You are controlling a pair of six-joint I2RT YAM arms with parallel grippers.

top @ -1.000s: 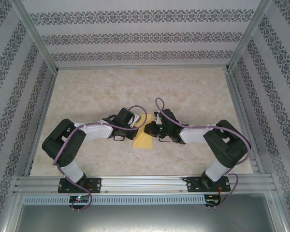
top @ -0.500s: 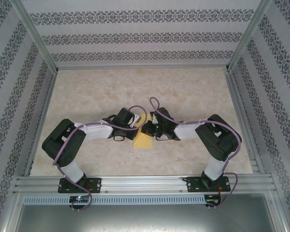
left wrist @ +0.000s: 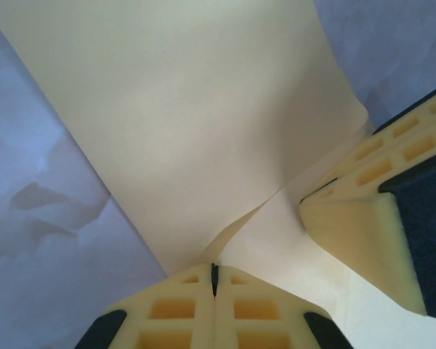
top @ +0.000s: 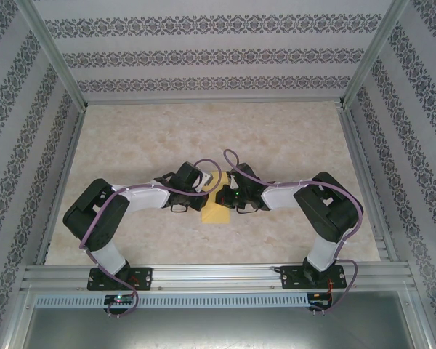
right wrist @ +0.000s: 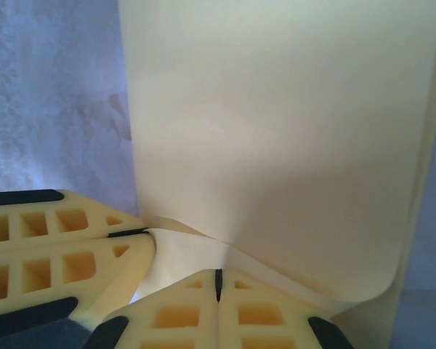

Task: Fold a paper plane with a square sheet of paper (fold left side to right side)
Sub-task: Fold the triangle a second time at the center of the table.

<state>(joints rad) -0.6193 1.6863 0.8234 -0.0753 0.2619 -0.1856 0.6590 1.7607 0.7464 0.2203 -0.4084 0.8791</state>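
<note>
Surface: beige marbled table (top: 167,138), walled on three sides by striped patterned panels (top: 218,54), with an aluminium rail (top: 218,275) along the near edge.

Position: both my arms reach inward and meet at mid-table over the square sheet of paper (top: 216,213), which lies between the two wrists; one bare yellow part shows just nearer than them.

Left gripper (left wrist: 214,270): jaws fully together, fingertips meeting at the lifted edge of the sheet (left wrist: 189,109). The top layer rises from that pinch point and a lower layer lies flat beside it. The tip of my right gripper (left wrist: 309,203) sits just beside, touching the paper.

Right gripper (right wrist: 218,275): jaws fully together on the raised edge, where the sheet (right wrist: 276,131) dips to the fingertips and curls up at its right side. My left gripper (right wrist: 149,236) comes in from the left, tip against the same edge.
</note>
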